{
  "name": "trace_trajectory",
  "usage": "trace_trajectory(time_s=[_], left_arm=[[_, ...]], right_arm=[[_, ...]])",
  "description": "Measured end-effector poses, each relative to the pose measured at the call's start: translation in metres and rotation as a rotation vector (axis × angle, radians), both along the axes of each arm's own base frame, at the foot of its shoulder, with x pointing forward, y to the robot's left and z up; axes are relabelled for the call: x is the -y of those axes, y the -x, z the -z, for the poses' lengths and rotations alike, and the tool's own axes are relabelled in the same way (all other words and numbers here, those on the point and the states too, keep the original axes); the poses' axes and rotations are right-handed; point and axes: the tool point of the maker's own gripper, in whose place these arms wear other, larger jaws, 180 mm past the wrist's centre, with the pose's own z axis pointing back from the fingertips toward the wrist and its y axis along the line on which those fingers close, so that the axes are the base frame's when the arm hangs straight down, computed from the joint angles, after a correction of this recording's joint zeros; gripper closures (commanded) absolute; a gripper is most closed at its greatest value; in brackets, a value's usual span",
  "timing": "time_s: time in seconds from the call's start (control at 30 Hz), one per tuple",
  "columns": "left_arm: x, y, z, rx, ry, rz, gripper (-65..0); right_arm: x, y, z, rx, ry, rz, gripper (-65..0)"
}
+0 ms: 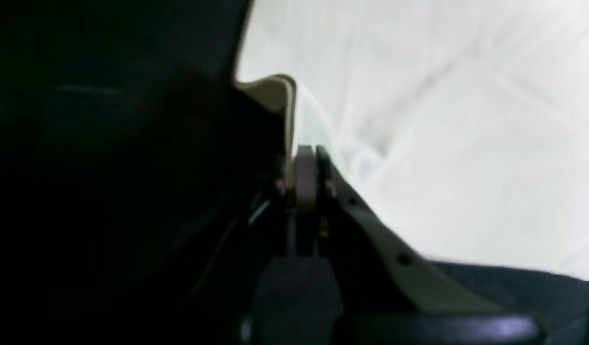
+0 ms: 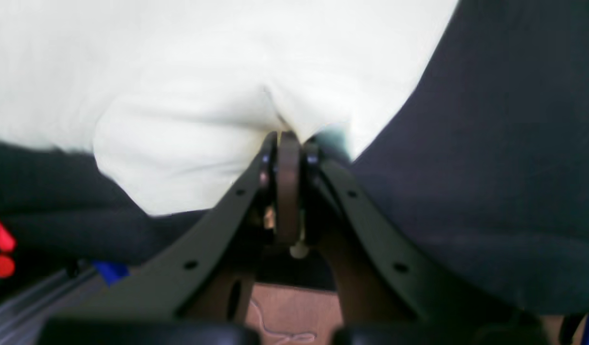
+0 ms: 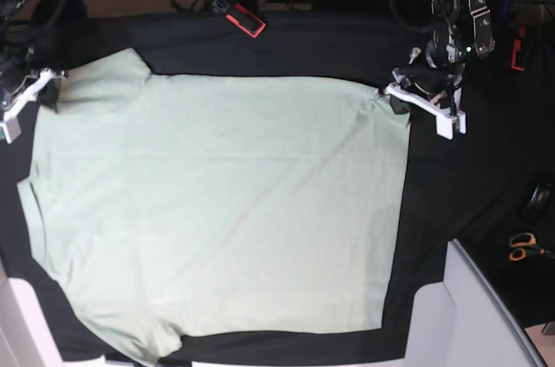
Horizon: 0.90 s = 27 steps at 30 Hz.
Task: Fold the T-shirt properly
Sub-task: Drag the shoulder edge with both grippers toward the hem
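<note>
Currently logged, item one: the T-shirt (image 3: 217, 211), pale mint cloth, spread nearly flat on the black-covered tabletop (image 3: 468, 176). It lies between my two end effectors, reaching from one to the other along its far edge.

Item two: left end effector (image 3: 388, 95), seen at the right of the base view. Its jaws are clenched on the shirt's far corner, where the cloth puckers into short creases running away from the pinch. In the left wrist view the left end effector (image 1: 306, 165) has its pads pressed together, with pale cloth (image 1: 443, 120) spreading out just beyond and to one side of them.

Item three: right end effector (image 3: 48, 89), at the left of the base view, closed on the shirt at the sleeve end. The right wrist view shows the right end effector (image 2: 288, 143) with a gathered bulge of fabric (image 2: 179, 143) rising straight ahead of its tips.

Purpose of the hold, as I judge it: both far corners are pinched at once so that edge can be lifted and carried evenly, keeping the cloth taut between the arms and not dragging one side.

Orientation: the long axis runs from one end effector to the other, across the tabletop. The sleeves sit at the right end effector's side, so the collar end points that way; the straight hem lies below the left end effector. The neck itself I cannot make out.
</note>
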Motion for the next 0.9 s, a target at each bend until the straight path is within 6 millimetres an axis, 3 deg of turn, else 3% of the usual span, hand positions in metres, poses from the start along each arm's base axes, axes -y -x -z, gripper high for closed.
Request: trace_trajectory(time_s=[0.1, 0.33, 0.53, 0.9], left_arm=[[0.002, -0.009, -0.004, 0.018, 0.005, 0.002, 0.0], [0.002, -0.031, -0.015, 0.061, 0.008, 0.002, 0.0], [0.0, -0.038, 0.001, 0.023, 0.029, -0.018, 0.0], [-0.001, -0.07, -0.003, 0.05, 0.05, -0.037, 0.0]], right_arm=[[0.004, -0.015, -0.007, 0.031, 0.001, 0.0, -0.1], [0.015, -0.031, -0.002, 0.0, -0.019, 0.012, -0.1], [0.018, -0.053, -0.001, -0.005, -0.032, -0.011, -0.1], [0.001, -0.091, -0.001, 0.041, -0.077, -0.053, -0.1]])
